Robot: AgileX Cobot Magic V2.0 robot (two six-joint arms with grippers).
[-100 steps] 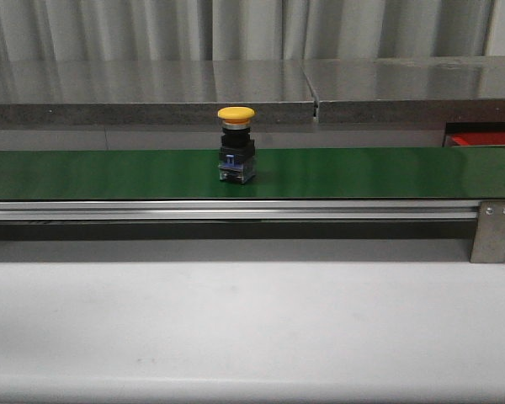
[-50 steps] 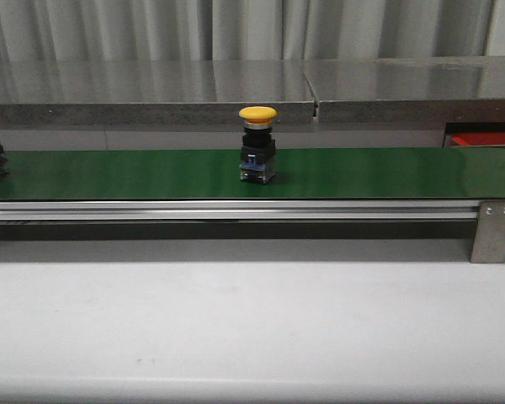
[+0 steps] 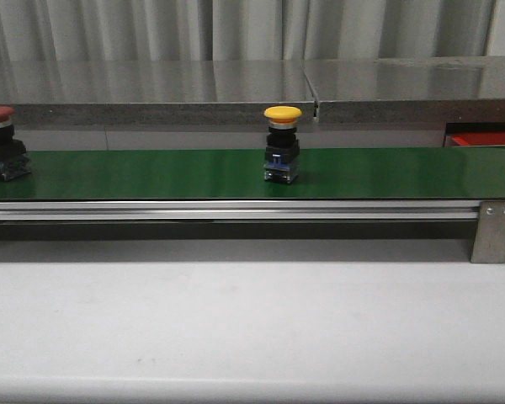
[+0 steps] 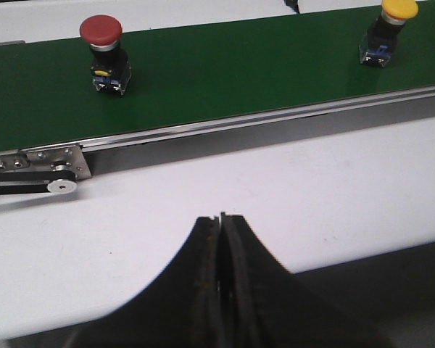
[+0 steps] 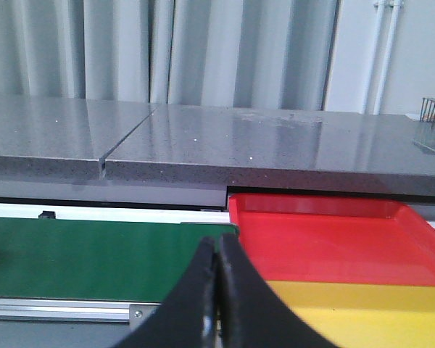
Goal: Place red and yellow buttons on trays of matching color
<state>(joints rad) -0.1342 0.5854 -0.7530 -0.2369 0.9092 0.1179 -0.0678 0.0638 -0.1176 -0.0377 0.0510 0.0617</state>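
Yellow button (image 3: 283, 144) stands upright mid-way along the green belt (image 3: 151, 172); red button (image 3: 0, 143) stands upright at the belt's left end, well apart from it. Both are mushroom-cap switches: wide smooth domed cap on a narrow collar, boxy black body, clear base. They look like rigid plastic, light, top-heavy on a small foot, so probably easy to tip if nudged sideways. Cap is rounded and likely slippery; best hold is judged to be across the flat sides of the black body, below the cap. Left pincer (image 4: 221, 239) is pressed together, empty, over the white bench (image 4: 275, 196) near the red button. Right pincer (image 5: 217, 275) is also together, empty, by the belt's right end, with the red tray (image 5: 333, 235) and yellow tray (image 5: 377, 308) side by side just past it.
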